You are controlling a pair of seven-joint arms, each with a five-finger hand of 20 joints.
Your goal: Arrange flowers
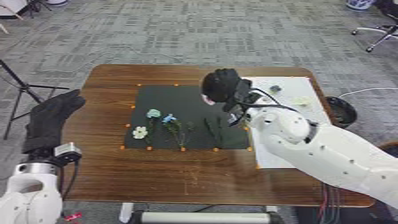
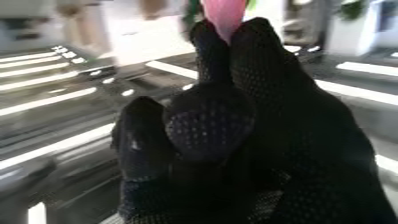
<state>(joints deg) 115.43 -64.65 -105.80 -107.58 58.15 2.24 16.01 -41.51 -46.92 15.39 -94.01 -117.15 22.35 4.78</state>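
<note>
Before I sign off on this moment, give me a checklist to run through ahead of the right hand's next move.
1. Grip on the pink item: ok, pinched in the fingers of the right hand.
2. Stem attached to the pink item: cannot tell.
3. Pink item laid down on the dark mat: not ok, it is in the hand.
4. White flower and blue flower lying on the mat: ok, the white one nearer the mat's left edge.
5. Pale green-blue flower on the mat: ok, just left of the blue one.
6. Left hand away from the flowers: ok, well left of the mat.
</note>
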